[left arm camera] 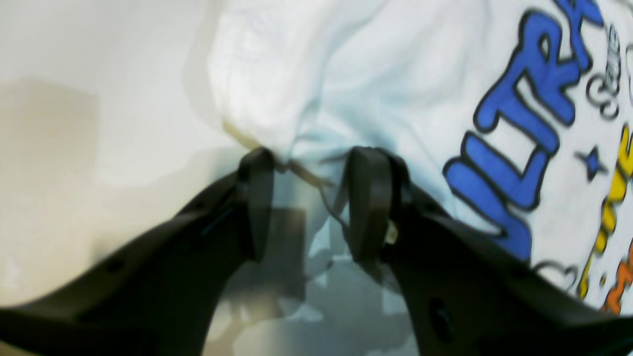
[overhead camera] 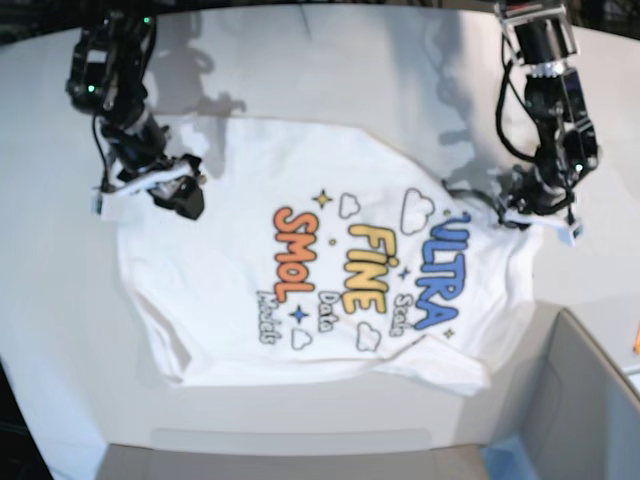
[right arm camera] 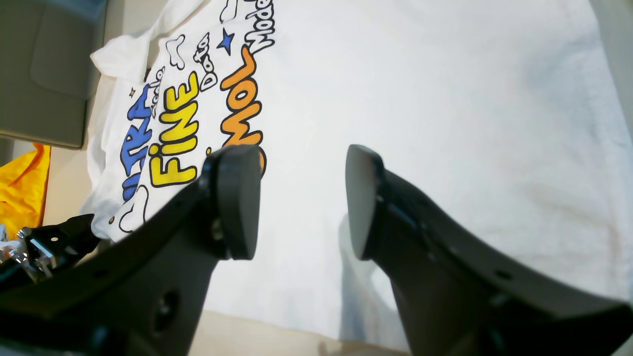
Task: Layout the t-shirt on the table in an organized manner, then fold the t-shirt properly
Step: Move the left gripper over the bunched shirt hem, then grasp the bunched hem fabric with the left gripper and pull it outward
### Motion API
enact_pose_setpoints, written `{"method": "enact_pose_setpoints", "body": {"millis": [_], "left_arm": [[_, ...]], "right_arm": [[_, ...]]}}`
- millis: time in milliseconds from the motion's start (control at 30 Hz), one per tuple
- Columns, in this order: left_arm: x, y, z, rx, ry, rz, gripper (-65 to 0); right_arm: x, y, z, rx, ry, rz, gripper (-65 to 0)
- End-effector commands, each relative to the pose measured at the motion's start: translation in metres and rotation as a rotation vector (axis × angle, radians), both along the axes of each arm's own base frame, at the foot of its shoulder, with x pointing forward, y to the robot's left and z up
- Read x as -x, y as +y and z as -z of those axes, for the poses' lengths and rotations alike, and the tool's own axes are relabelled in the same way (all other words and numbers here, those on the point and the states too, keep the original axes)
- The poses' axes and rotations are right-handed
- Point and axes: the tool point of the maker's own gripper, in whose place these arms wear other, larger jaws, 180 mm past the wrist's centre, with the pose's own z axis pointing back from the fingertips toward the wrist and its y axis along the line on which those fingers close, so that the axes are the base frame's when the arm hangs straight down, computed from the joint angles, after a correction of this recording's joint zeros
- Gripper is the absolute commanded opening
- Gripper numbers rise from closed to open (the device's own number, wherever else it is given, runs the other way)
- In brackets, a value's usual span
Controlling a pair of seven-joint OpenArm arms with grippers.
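The white t-shirt (overhead camera: 220, 290) lies spread face up on the table (overhead camera: 320, 60), its blue, yellow and orange print showing. In the base view my left gripper (overhead camera: 512, 207) is at the shirt's right edge beside the blue letters. The left wrist view shows that gripper (left arm camera: 312, 163) open, its fingertips (left arm camera: 257, 163) at a bunched edge of the t-shirt (left arm camera: 395, 74), with bare table (left arm camera: 74, 123) to the left. My right gripper (overhead camera: 183, 197) is over the shirt's upper left part. It stands open (right arm camera: 301, 198) well above flat plain cloth of the t-shirt (right arm camera: 420, 123), holding nothing.
A grey box-like corner piece (overhead camera: 590, 400) stands at the lower right of the base view and shows in the right wrist view (right arm camera: 44, 69). Yellow-orange cloth (right arm camera: 20, 183) lies beside it. The shirt's lower edges are wrinkled and slightly folded under.
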Motion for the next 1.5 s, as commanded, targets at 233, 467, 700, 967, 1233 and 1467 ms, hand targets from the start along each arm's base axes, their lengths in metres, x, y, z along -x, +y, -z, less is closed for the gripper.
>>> {"method": "enact_pose_setpoints", "body": {"millis": [233,467,700,967,1233,1467], "left_arm": [[-0.016,-0.002,-0.014,-0.010,-0.074,-0.018,-64.7],[-0.020,0.032,-0.078,-0.071,-0.251,-0.106,-64.9],[-0.027,0.031,-0.107,-0.102,-0.323,-0.092,-64.7],[-0.054,-0.055,-0.133,-0.109,-0.397,0.157,-64.7],[-0.063,-0.228,-0.127,-0.096,-0.336,0.696,-63.3],[-0.056,-0.232,-0.120,-0.098,-0.240,0.755,-49.8]], "right_arm": [[-0.004,0.000,-0.011,0.002,-0.045,-0.002,-37.0],[-0.003,-0.002,-0.002,-0.002,-0.018,0.003,-37.0],[0.000,-0.007,0.023,-0.009,0.052,0.017,-37.0],[0.002,-0.010,0.032,-0.010,0.077,0.023,-37.0],[0.002,-0.009,0.032,-0.010,0.077,0.021,-37.0],[0.004,-0.009,0.034,-0.010,0.083,0.021,-37.0]]}}
